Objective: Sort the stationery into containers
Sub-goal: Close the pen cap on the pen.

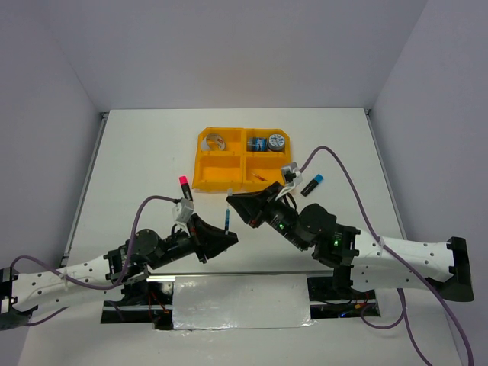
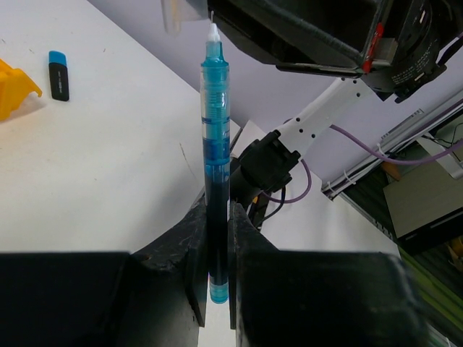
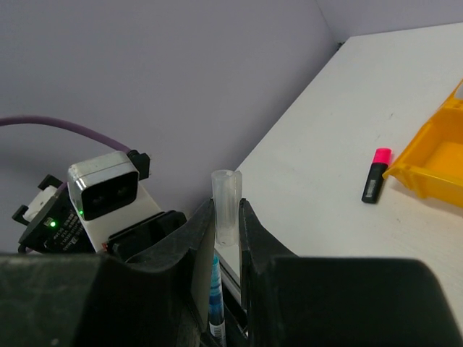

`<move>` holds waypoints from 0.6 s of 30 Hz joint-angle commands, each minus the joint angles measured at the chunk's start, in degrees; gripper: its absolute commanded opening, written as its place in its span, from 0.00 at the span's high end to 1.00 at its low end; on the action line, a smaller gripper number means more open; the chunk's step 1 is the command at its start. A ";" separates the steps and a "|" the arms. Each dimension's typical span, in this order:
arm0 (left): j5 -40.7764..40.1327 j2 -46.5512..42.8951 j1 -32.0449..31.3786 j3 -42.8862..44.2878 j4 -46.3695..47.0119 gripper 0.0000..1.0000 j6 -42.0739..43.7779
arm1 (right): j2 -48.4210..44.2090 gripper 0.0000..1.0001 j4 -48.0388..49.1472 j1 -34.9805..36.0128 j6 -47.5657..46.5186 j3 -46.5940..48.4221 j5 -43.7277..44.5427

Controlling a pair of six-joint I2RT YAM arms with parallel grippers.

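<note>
The pen (image 2: 215,144) is held upright in mid-air, near of the tray (image 1: 200,181), with the left gripper (image 2: 217,214) clenched on its lower barrel. The right gripper (image 3: 226,217) is clamped on a clear cap (image 3: 226,195) close by the pen's tip. The pen is judged light, stiff, smooth and liable to slip. A hold at mid-barrel, clear of the tip, is advised.

Blue pen (image 2: 215,144), clear cap (image 3: 226,210): glossy translucent plastic; orange tray (image 1: 217,174): smooth plastic.
</note>
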 commanded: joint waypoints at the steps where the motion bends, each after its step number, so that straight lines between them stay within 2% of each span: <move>1: -0.08 -0.76 0.04 -0.34 2.70 1.00 -0.35 | -0.18 1.00 2.96 0.47 -1.03 3.35 -0.46; 18: -1.66 -1.73 0.04 1.24 -0.56 1.00 0.96 | 0.70 1.00 2.08 0.47 -0.68 3.44 -2.13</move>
